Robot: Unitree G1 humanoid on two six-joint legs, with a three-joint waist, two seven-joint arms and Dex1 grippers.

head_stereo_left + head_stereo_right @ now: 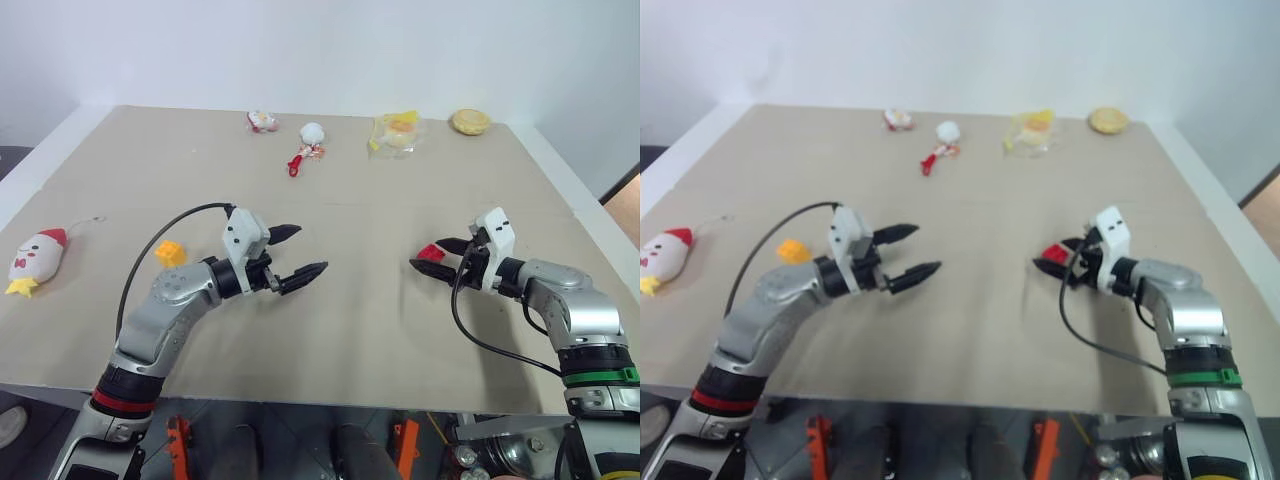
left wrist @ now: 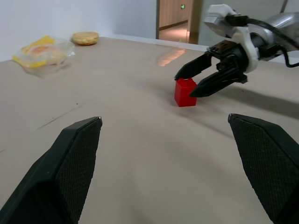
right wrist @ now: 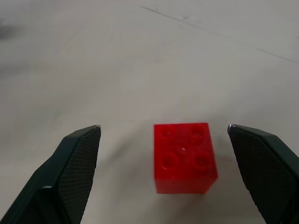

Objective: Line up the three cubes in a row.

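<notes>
With its two black fingers spread wide on either side of the red cube point(image 3: 185, 157), the right gripper point(image 3: 163, 172) grasps nothing yet; the cube sits on the table point(image 1: 360, 330), off-centre toward one finger. Centring first would prevent a skewed pinch. The left gripper point(image 1: 292, 252) hangs released, the yellow cube point(image 1: 171, 253) behind it.

Red cube point(image 3: 184, 157) with four round studs on top – plain bright red, sits between the right gripper's point(image 1: 436, 257) black fingers point(image 3: 70, 172), whose pads carry a fine cross-hatch texture. Yellow-orange cube point(image 1: 171, 252) behind the left gripper point(image 1: 297, 255), black-fingered too, white housing at the wrist. Table point(image 1: 350, 330) plain beige. Plush toy point(image 1: 35, 260) white with red tip, yellow feet – well off from both jaws.
</notes>
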